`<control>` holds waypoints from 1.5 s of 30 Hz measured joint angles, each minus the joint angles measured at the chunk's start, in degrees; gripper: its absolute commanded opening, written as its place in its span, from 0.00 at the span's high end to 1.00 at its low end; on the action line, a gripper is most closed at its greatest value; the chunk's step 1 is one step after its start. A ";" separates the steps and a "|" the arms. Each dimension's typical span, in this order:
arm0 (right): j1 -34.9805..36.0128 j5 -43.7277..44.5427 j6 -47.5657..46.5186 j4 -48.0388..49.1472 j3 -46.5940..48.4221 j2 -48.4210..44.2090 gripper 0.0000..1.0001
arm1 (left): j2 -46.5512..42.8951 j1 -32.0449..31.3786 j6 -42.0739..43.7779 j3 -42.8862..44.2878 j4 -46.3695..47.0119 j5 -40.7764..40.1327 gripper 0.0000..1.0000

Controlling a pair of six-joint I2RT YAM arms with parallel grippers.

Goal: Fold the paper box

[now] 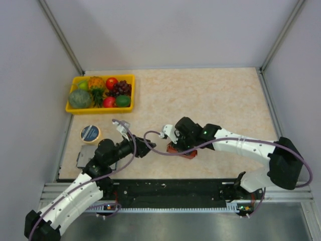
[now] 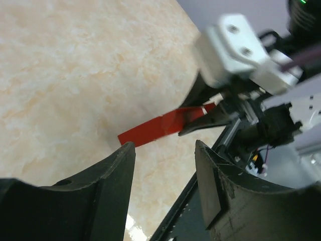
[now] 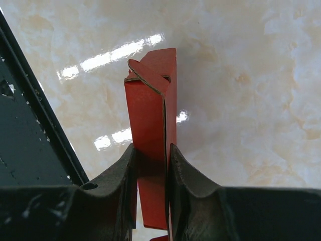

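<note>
Paper box of thin bright red cardboard (image 3: 150,100) was at the near middle of the beige marbled table (image 1: 210,95), clamped flat between the right gripper (image 3: 152,150) fingers. The left gripper (image 2: 164,145) gaped empty just left of it. A round blue-labelled tin (image 1: 90,133), its writing too small to read, lay left, near the yellow plastic fruit tray (image 1: 100,109). Only the right wrist view showed the box's folded tab; overhead, the arm hid most of it.
</note>
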 measured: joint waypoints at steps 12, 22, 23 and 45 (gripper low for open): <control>-5.14 -9.84 -0.55 -4.50 5.51 8.13 0.83 | 16.26 -15.78 21.79 -1.20 16.11 -7.69 0.63; -6.58 -13.07 -1.07 -5.01 5.99 8.92 0.84 | 21.51 -16.15 21.51 1.27 18.64 -12.48 0.66; -6.60 -13.14 -1.07 -5.16 6.27 9.22 0.84 | 22.32 -16.13 20.68 1.27 19.78 -12.70 0.64; -10.23 -17.94 0.04 -0.63 6.08 8.41 0.86 | 27.23 -9.16 3.69 -6.71 38.10 -11.61 0.61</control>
